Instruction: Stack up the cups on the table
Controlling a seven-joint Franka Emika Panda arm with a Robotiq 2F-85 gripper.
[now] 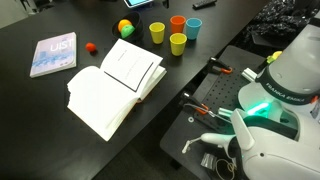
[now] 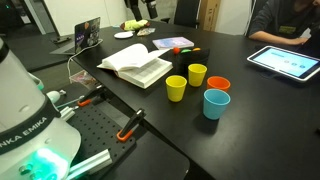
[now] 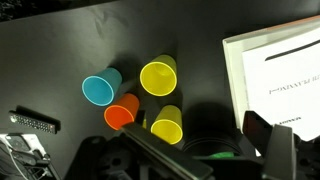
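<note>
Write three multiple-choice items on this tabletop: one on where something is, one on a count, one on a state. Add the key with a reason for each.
1. Where does the light blue cup stand?
A. On a tray
B. On the table, next to the orange cup
C. Inside another cup

2. How many yellow cups are there?
A. Three
B. One
C. Two

3. How do all four stand?
A. Upright and separate, open ends up
B. Nested in one stack
C. Tipped onto their sides

Key:
1 B: in both exterior views it stands on the black top, right beside the orange one.
2 C: the wrist view shows two yellow rims, one above the other in the picture.
3 A: the wrist view looks down into four open mouths, none inside another.
</note>
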